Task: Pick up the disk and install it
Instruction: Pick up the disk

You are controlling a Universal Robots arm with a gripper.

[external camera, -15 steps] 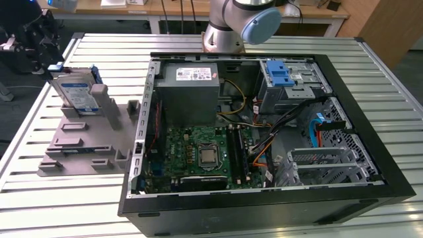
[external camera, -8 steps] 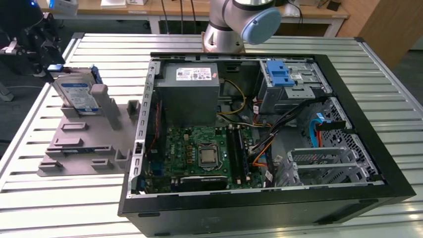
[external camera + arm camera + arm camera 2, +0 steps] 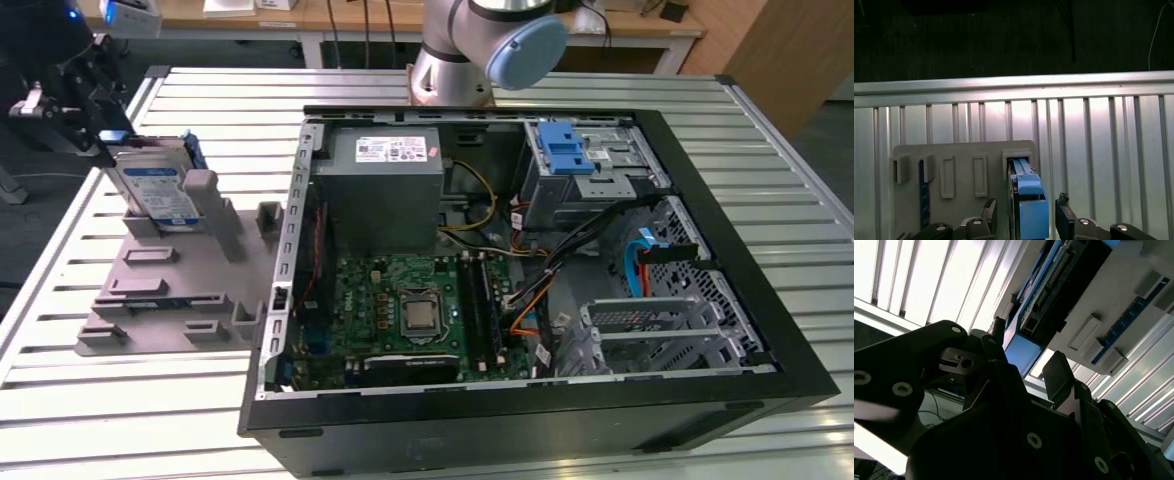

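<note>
- Slatted metal table (image 3: pixel 134 420): carries the whole setup.
- Open computer case (image 3: pixel 534 432): lies on its side mid-table with the inside exposed. The motherboard (image 3: pixel 414 310) sits in the lower part and a grey metal box (image 3: pixel 387 180) above it. A drive cage with a bare blue latch (image 3: pixel 574 150) is at the far corner, toward the exterior view's right. No drive can be seen seated in that cage.
- Robot arm (image 3: pixel 470 50): its base stands behind the case.
- Grey holder (image 3: pixel 160 290): sits flat on the table on the exterior view's left, just beside the case and apart from it.
- The disk (image 3: pixel 154 190): stands on edge in a slot at the far end of the holder, near upright, label face showing. In the first wrist view its blue rail (image 3: pixel 1029 200) points up toward the camera.
- Gripper (image 3: pixel 100 135): hangs at the top edge of the disk, on the exterior view's left.
- Fingers (image 3: pixel 1064 214): spread apart, one on each side of the blue rail, with a gap visible on both sides in both wrist views. The pincer is open and clamps nothing.
- Progress, my reading: early. The gripper is lined up over the disk, but no grasp is made. The disk is not lifted, and the install is untouched.
</note>
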